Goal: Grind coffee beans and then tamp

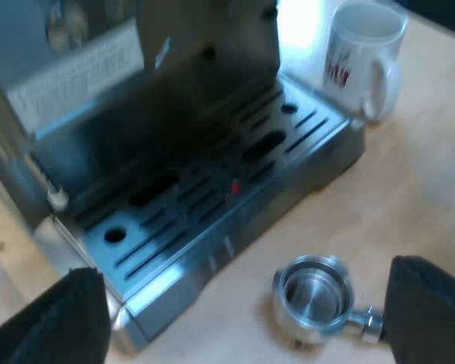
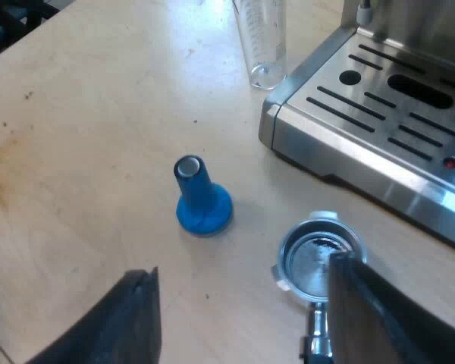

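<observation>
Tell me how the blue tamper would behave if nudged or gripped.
The blue tamper stands upright on its flared base on the table, so a low nudge would probably slide it, while a push at the narrow top might tip it. Its smooth, tapered round neck could slip when gripped. It looks rigid.

- Left wrist view: looks steeply down from over the table [image 1: 409, 197], just off the front edge of the espresso machine's [image 1: 174, 83] drip tray [image 1: 212, 197]. Faces the machine's front, close in. The mug [image 1: 364, 57] stands past the tray's far corner.
- Right wrist view: looks steeply down from over the table [image 2: 76, 152], off one front corner of the drip tray [image 2: 394, 114]. Close in. The blue tamper [image 2: 202, 199] and measuring glass [image 2: 262, 38] stand near that corner.
- Shared: the tray's slotted top and its red marker [image 1: 234, 186] [image 2: 450, 162]. Also the metal holder [image 1: 312, 297] [image 2: 318, 258], on the table just beside the tray's front edge.
</observation>
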`<state>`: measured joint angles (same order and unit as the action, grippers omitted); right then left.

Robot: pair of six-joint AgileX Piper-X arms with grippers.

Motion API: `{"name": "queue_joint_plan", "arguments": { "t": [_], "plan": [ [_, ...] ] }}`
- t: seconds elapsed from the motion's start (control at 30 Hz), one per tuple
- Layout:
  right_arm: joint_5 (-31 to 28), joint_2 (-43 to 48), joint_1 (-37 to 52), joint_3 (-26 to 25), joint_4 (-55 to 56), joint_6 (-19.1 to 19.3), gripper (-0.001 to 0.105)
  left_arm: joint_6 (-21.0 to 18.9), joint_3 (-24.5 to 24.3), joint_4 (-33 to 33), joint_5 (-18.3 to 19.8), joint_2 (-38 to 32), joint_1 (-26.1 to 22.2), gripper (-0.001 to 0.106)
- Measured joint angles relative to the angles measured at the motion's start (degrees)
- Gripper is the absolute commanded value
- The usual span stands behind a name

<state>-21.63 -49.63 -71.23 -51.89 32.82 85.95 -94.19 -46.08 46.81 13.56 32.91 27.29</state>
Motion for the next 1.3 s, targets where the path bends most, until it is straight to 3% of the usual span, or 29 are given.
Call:
{"name": "queue_joint_plan", "arguments": {
  "t": [0.23, 0.47, 0.67, 0.9, 1.07, 1.3],
  "plan": [
    [5.9, 0.0, 10.11, -6.83, 7.13, -1.55, 0.052, -0.28, -4.81, -0.23, 0.14, 0.0, 0.0, 0.075],
    [12.56, 0.0, 21.1, -8.81, 10.62, -1.15, 0.052, -0.28, -5.52, -0.77, 0.14, 0.0, 0.0, 0.075],
    [18.04, 0.0, 28.96, -8.79, 15.11, -1.04, 0.052, -0.83, -5.52, -1.09, 0.69, 0.8, -6.74, 0.071],
    [18.78, 0.0, 36.92, -8.79, 19.79, 2.53, 0.052, -1.22, -5.52, -1.09, 2.5, 1.42, -16.92, 0.066],
    [18.95, 0.0, 44.04, -8.79, 21.97, 4.3, 0.052, -1.21, -5.52, 0.76, 2.66, 1.42, -18.54, 0.066],
    [21.63, 0.0, 56.16, -8.85, 27.67, 12.69, 0.052, -0.5, -5.52, 6.04, -0.08, 1.42, -20.56, 0.066]
  ]
}}
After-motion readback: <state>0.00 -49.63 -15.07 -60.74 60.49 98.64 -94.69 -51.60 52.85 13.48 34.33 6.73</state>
